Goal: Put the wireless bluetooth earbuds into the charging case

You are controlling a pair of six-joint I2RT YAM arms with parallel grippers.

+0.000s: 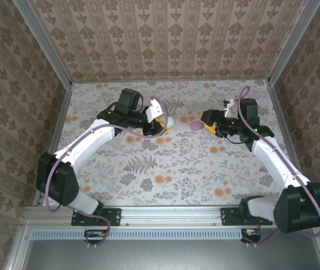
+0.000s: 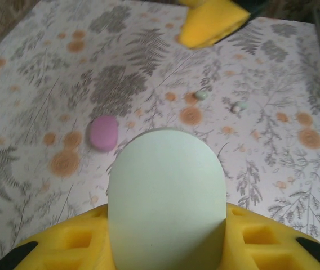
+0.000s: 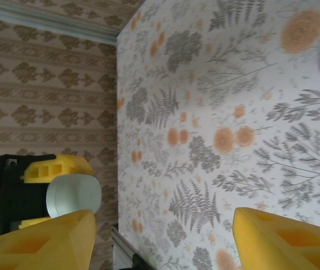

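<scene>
The left pincer (image 2: 168, 239) is clamped on the mint-green charging case (image 2: 165, 191). Its yellow pads (image 2: 64, 244), soft-looking and moulded with square recesses, press on the case from both sides. The case is a smooth, matte pebble with a rounded top, and it juts out beyond the pads over the tabletop (image 1: 149, 169).

Beyond the case, two earbuds (image 2: 202, 95) lie loose on the tabletop, near each other but apart. They are tiny rounded beads that look pale and greenish, too small to show more. To their left in the left wrist view lies a pink charging case (image 2: 103, 133), an oval, glossless pebble lying flat. From above, it lies between the two pincers, just beside the fingertips of the right one.

The right pincer (image 3: 163, 225) has its two yellow fingers apart with nothing between them. It points towards the left pincer across the pink case and touches neither case.

The tabletop is covered with a pale sheet printed with grey ferns and orange flowers. Walls papered in a brown damask pattern (image 1: 165, 39) enclose it, and a ribbed metal rail (image 1: 171, 214) runs along the near edge.
</scene>
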